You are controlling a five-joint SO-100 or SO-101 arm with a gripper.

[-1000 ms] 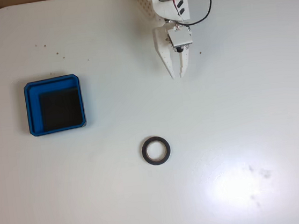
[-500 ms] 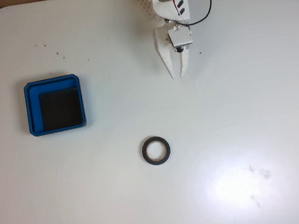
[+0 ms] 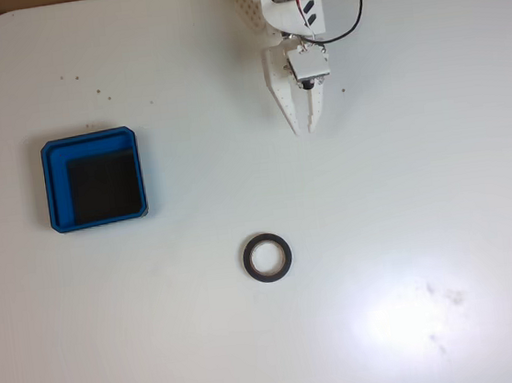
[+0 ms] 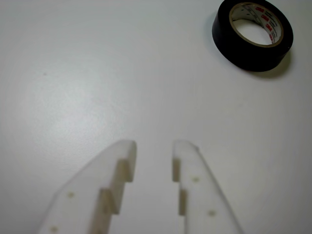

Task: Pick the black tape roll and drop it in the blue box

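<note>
Tool: the white two-finger tool (image 3: 307, 128) hangs near the top edge of the bench in the fixed view, tips pointing down the picture. In the wrist view the tool (image 4: 153, 147) comes in from the bottom edge, its jaws a little apart with bare bench showing through the gap and nothing between them.

Arm: white, with a red and a black wire (image 3: 352, 16) looping off its right side in the fixed view.

Roll: the black roll (image 3: 267, 257) lies flat on the bench, its hole facing up, well apart from the tool and a bit to the left of it in the fixed view. In the wrist view the roll (image 4: 253, 33) sits at the upper right, ahead of the fingertips and off to the right, with a pale core that carries red print.

Box: the blue box (image 3: 94, 177) rests on the left part of the bench in the fixed view, black floor showing. It is well apart from the roll, up and to the left of it.

Bench: white and glossy (image 3: 421, 182), with a bright glare patch at the lower right, some faint smudges there, and a few dark specks near the upper left.
</note>
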